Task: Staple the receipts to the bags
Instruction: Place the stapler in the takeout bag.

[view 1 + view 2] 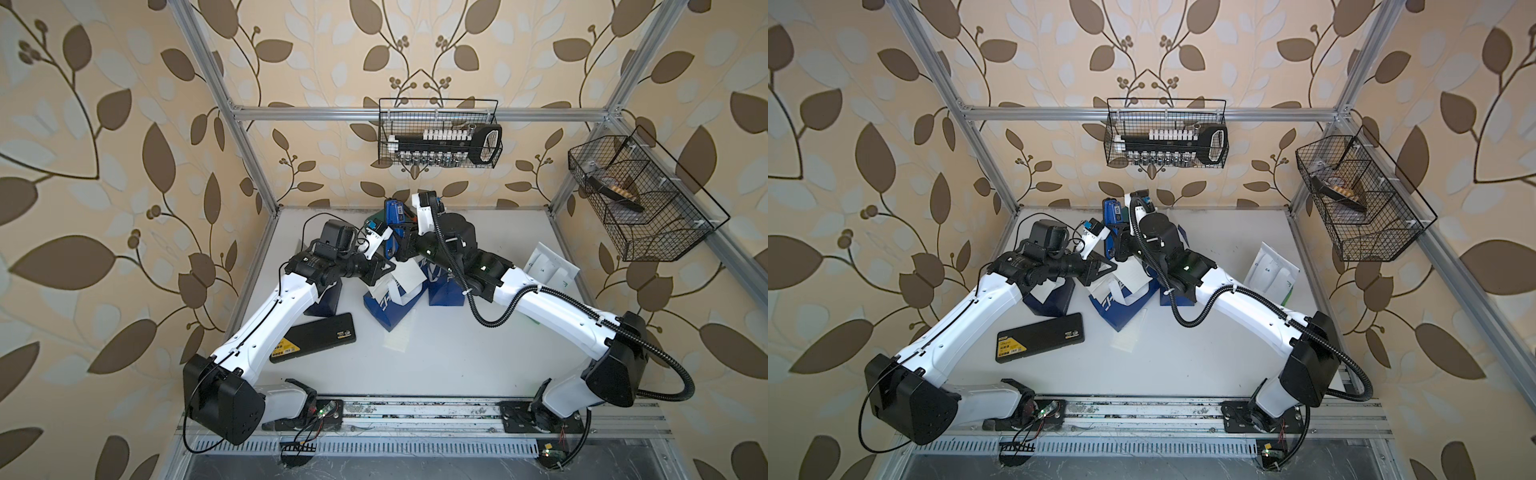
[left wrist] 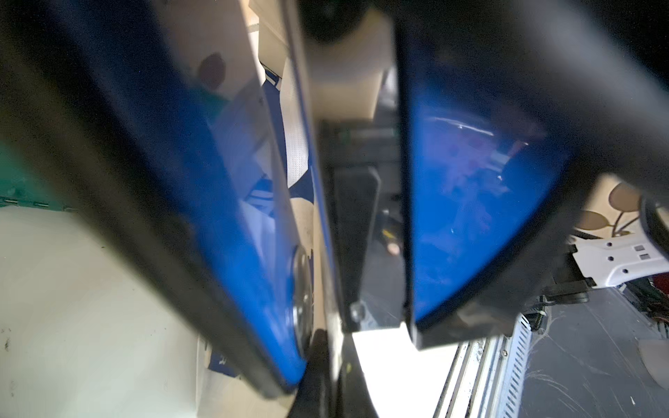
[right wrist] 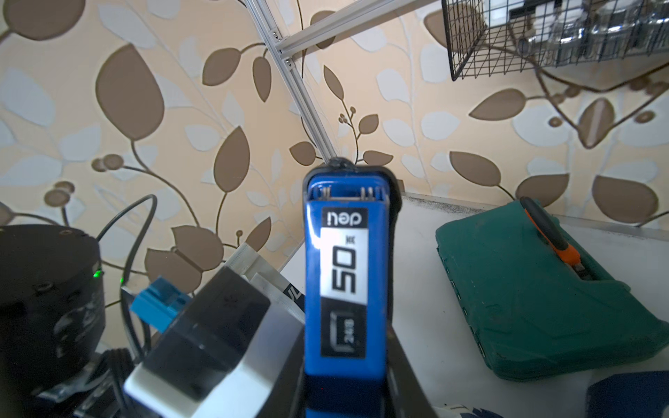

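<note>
- The right gripper (image 3: pixel 347 388) was clamped on a blue stapler (image 3: pixel 345 275) at the 12 o'clock end of the desk (image 1: pixel 457 357). The stapler's long axis ran straight away from the gripper, and its free end was raised toward the back wall.
- The left gripper (image 1: pixel 380 271) was closed with its jaws together. Its tip touched the edge of the upper receipt (image 1: pixel 406 275), but the views did not show whether it pinched the paper.
- The upper receipt lay over the mouth of the middle bag (image 1: pixel 392 309), just at 3 o'clock of the left gripper and just at 6 o'clock of the right gripper.
- The middle bag, navy and white, was tipped over below both grippers. Its base corner pointed to 6 o'clock, and its mouth and white handles pointed to 12 o'clock.
- The loose receipt (image 1: pixel 400 337) lay flat on the desk just beside that base. Its long axis ran from 1 to 7 o'clock, well apart from both grippers.
- The right bag (image 1: pixel 444 295), navy, sat at 3 o'clock of the middle bag, partly under the right arm.
- The left bag (image 1: pixel 1057 303), also navy, sat at 9 o'clock under the left arm with a third receipt (image 1: pixel 1044 291) on it.
- The white and green bag (image 1: pixel 550 266) lay flat near the desk's 3 o'clock edge, well apart from both grippers.
</note>
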Action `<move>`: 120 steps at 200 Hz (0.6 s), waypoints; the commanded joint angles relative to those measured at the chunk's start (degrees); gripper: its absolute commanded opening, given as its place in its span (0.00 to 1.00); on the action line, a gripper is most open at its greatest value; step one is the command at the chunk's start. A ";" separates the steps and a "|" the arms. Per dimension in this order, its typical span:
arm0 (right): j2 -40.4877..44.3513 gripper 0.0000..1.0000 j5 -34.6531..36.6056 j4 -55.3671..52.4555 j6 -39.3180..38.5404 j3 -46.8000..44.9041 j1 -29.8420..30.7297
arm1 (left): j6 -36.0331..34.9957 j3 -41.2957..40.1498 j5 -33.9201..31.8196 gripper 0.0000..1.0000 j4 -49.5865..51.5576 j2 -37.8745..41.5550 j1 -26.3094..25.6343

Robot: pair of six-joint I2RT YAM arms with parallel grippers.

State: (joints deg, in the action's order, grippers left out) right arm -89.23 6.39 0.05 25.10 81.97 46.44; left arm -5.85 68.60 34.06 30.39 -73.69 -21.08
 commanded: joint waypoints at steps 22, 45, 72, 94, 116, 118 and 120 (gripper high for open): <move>1.47 0.00 -3.96 3.56 -1.92 3.88 0.98 | -0.52 1.52 -0.03 0.00 -1.98 0.04 -0.45; 1.60 0.00 -2.63 2.73 -2.15 2.93 1.00 | 0.02 2.23 -0.74 0.00 -2.41 0.04 -0.46; 2.02 0.00 -2.75 2.52 -1.84 1.96 1.02 | 0.43 2.77 -1.08 0.00 -2.86 -0.30 -0.45; 2.45 0.00 -2.82 2.08 -1.81 0.84 1.11 | 0.67 2.95 -1.84 0.00 -3.36 -0.48 -0.45; 3.29 0.00 -2.04 1.67 -2.02 -1.35 1.34 | 1.30 3.45 -1.99 0.00 -3.87 -0.55 -0.45; 3.34 0.00 -1.90 1.69 -2.06 -1.55 1.43 | 1.33 3.47 -1.88 0.00 -3.92 -0.51 -0.45; 3.47 0.00 -1.84 1.70 -2.14 -1.73 1.44 | 1.35 3.54 -1.78 0.00 -4.04 -0.45 -0.45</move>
State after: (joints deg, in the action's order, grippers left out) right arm -89.08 6.33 -0.86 23.66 81.95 46.44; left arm -5.69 68.79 33.23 30.44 -73.78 -21.10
